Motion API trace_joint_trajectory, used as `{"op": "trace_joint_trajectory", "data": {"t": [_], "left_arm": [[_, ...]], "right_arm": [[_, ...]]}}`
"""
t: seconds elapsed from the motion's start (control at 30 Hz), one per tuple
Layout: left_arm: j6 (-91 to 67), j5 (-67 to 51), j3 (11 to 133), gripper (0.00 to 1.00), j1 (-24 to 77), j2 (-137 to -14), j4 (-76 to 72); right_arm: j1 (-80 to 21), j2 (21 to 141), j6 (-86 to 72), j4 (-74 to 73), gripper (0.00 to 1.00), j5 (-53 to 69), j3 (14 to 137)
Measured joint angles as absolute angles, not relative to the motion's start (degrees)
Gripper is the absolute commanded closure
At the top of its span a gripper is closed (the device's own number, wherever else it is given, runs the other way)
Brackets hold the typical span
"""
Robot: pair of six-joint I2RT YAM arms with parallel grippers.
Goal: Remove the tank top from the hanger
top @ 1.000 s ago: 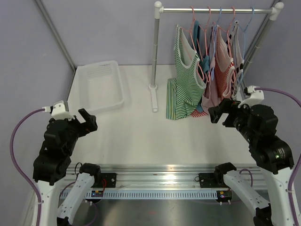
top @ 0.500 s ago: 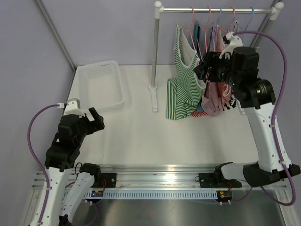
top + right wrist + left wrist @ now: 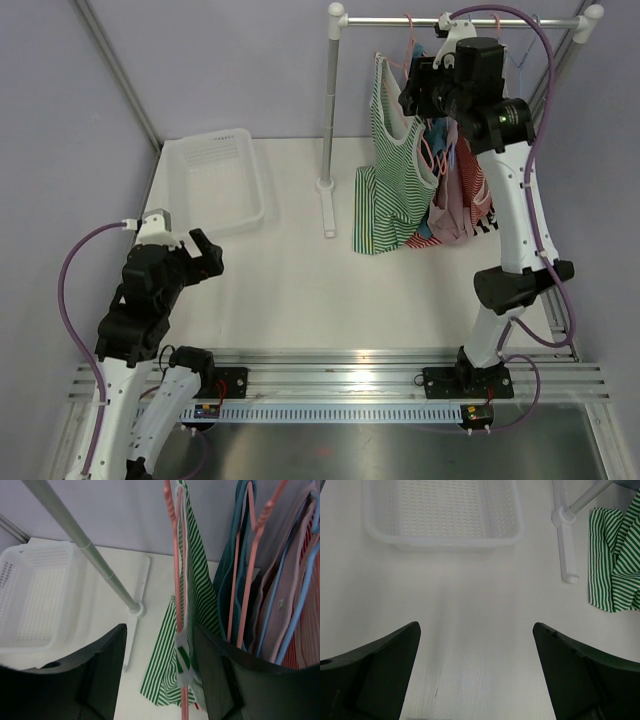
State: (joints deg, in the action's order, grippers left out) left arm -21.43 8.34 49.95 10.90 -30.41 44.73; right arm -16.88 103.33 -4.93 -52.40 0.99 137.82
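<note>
A green-and-white striped tank top (image 3: 388,165) hangs on a pink hanger (image 3: 412,60) at the left end of the row on the rack; its hem rests on the table. My right gripper (image 3: 413,92) is raised to the top's shoulder, open. In the right wrist view the pink hanger (image 3: 176,580) and the striped top (image 3: 200,595) stand between the open fingers of the right gripper (image 3: 160,630), close to the right finger (image 3: 225,680). My left gripper (image 3: 203,255) is open and empty well above the table; in the left wrist view it (image 3: 475,625) frames bare table.
The rack's upright pole (image 3: 331,110) and foot (image 3: 328,210) stand left of the top. Several more tops (image 3: 470,175) on pink and blue hangers hang to its right under the bar (image 3: 460,20). A white basket (image 3: 215,185) sits at the back left.
My right arm has moved across and slightly up to the rack and brought its open gripper to the green top's hanger. My left arm shifted slightly right, then held still.
</note>
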Motion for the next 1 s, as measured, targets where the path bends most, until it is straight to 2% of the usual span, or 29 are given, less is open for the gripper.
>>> {"op": "trace_joint_trajectory", "data": {"t": [0.13, 0.37, 0.43, 0.57, 0.63, 0.67, 1.0], "left_arm": [[-21.43, 8.23, 49.54, 0.01, 10.90, -29.08, 44.34], [-21.43, 7.55, 49.36, 0.01, 11.03, -28.86, 43.94], [-21.43, 7.29, 49.34, 0.01, 11.03, -28.86, 43.92], [-21.43, 7.01, 49.34, 0.01, 11.09, -28.86, 43.77], [-21.43, 6.83, 49.34, 0.01, 11.09, -28.84, 43.72], [-21.43, 6.79, 49.34, 0.01, 11.09, -28.84, 43.68], [-21.47, 6.74, 49.34, 0.01, 11.22, -28.32, 43.62]], "right_arm": [[-16.88, 109.19, -3.09, -52.18, 0.53, -0.01, 142.02], [-16.88, 116.11, 0.05, -51.57, 0.60, -2.70, 147.63], [-16.88, 116.44, 0.40, -51.05, 0.67, -3.07, 147.92], [-16.88, 116.44, 0.89, -50.26, 0.93, -3.64, 147.96], [-16.88, 116.44, 0.75, -50.24, 0.95, -3.66, 147.96], [-16.88, 116.44, 0.60, -50.24, 0.99, -3.79, 147.96], [-16.88, 114.78, -3.18, -48.56, 1.00, -3.36, 147.96]]}}
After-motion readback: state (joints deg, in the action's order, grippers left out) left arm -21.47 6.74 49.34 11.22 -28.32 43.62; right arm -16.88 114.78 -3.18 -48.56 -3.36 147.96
